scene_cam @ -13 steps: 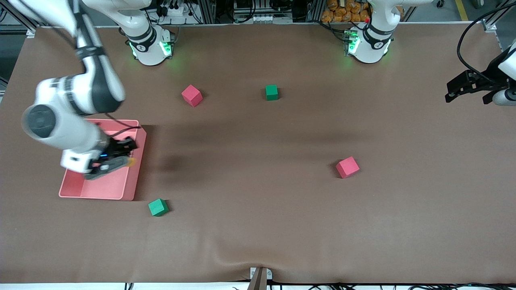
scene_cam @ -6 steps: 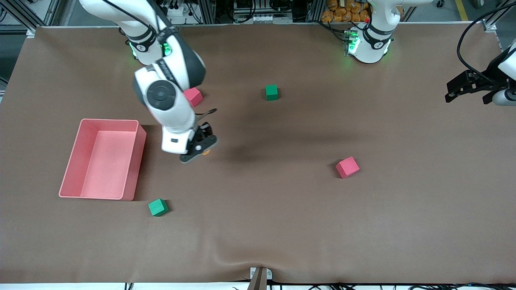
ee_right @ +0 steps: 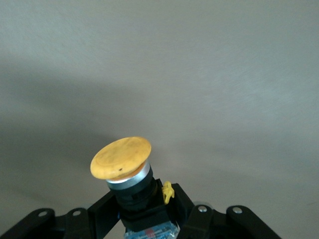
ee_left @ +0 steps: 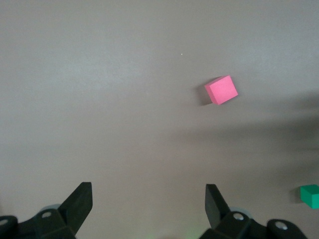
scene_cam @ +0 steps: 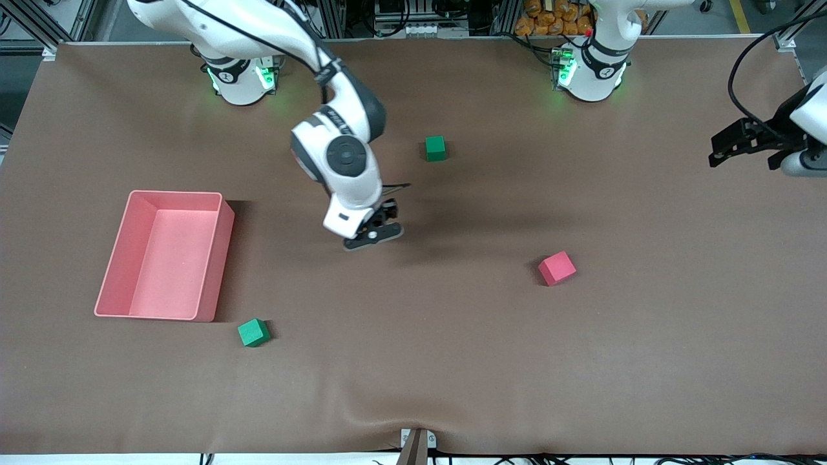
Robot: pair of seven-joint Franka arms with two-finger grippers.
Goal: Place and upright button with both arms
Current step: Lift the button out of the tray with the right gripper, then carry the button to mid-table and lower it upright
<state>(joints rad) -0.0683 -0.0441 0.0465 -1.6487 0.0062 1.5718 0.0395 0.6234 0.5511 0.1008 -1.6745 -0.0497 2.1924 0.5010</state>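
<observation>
Button clamped in right gripper over bare table; left gripper open.

We see a wide worktop under a brown cover, wrinkled at the edge nearest the front camera. Along the edge by the bases stand metal frames, cables and orange items; soft shadows cross the cover's middle.

You see the left gripper spread wide above the table, a pink cube near a green cube.
</observation>
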